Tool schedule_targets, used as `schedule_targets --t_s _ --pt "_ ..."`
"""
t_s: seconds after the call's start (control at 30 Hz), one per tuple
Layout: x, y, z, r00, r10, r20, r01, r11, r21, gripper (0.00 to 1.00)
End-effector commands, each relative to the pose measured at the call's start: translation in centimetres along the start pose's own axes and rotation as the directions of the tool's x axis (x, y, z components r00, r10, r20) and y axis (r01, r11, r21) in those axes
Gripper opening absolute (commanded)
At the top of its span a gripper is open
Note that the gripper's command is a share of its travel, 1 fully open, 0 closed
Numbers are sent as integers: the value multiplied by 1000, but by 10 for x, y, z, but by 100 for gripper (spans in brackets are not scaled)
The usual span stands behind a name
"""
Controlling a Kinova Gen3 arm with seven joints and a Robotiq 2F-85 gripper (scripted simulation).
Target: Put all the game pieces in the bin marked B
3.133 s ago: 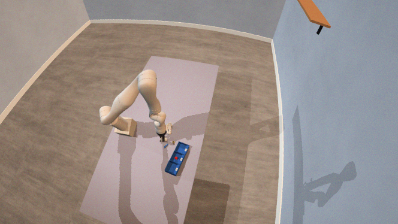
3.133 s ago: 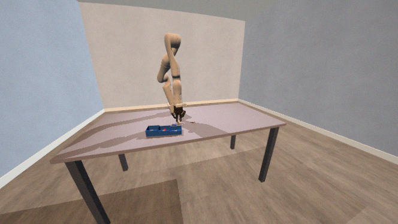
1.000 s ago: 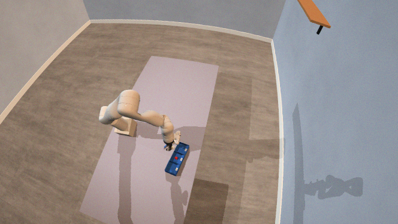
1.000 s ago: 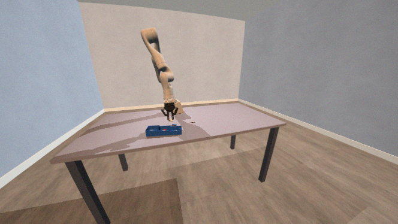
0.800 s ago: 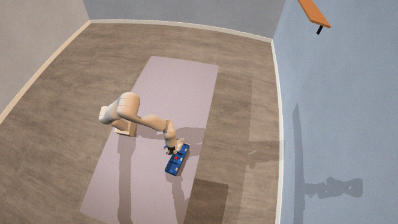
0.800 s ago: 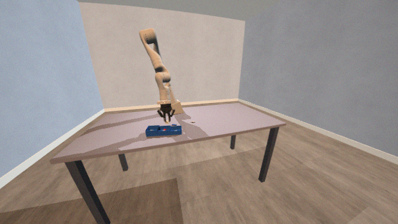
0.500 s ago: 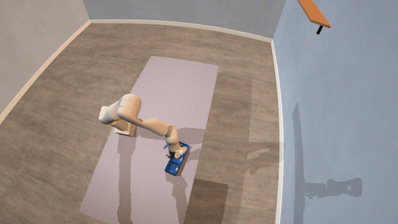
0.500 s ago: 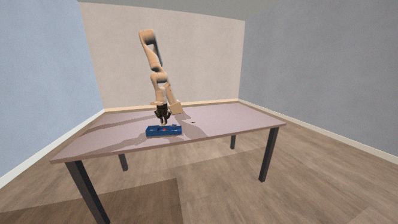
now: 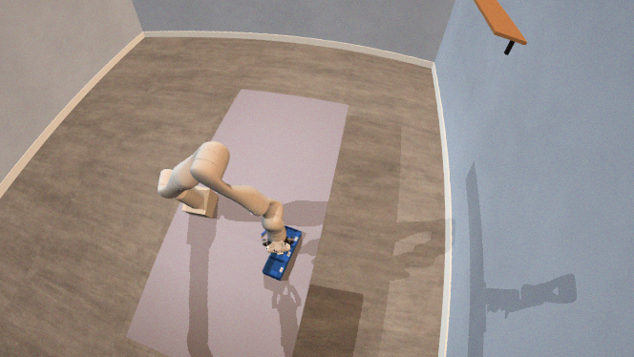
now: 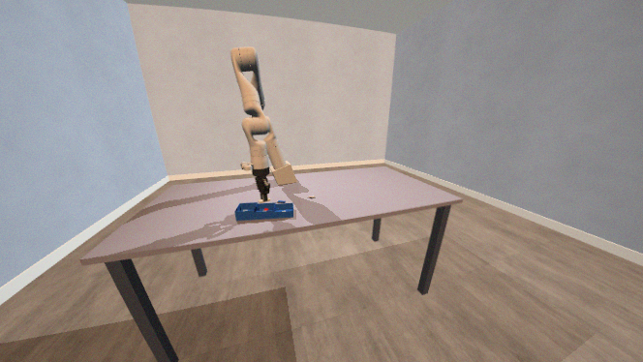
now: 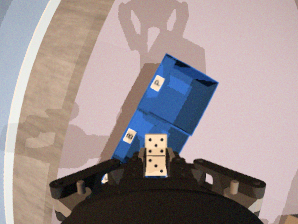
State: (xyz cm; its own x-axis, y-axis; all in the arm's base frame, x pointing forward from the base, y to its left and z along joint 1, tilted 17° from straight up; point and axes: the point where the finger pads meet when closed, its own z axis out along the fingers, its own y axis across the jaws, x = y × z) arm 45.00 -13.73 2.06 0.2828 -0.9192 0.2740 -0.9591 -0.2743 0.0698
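My gripper (image 11: 155, 155) is shut on a white domino (image 11: 156, 155) with black dots, held upright between the fingertips. Below it stands the blue bin tray (image 11: 169, 106), divided into compartments with small white labels (image 11: 157, 83), two of them reading P and B. In the top and exterior views the gripper (image 9: 278, 246) hangs just above the tray (image 9: 284, 254), over its middle. From the side the gripper (image 10: 263, 196) is a little above the tray (image 10: 264, 211), where a small red piece (image 10: 265, 209) lies in the middle compartment.
The arm's base (image 10: 285, 174) stands on the table behind the tray. A small pale object (image 10: 312, 196) lies on the table to the right of the tray. The table's edge (image 11: 40, 129) runs close along the tray's left side in the wrist view.
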Motion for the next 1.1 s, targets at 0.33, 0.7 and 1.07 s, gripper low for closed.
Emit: schedule_targets --t_s 0.33,0.7,1.07 --pt "-5 -3 -1 879 478 -5 -478 879 4 21" --pt "-5 -3 -1 878 478 -5 -478 878 4 21" --pt "-4 -3 7 879 478 -5 -478 879 4 21"
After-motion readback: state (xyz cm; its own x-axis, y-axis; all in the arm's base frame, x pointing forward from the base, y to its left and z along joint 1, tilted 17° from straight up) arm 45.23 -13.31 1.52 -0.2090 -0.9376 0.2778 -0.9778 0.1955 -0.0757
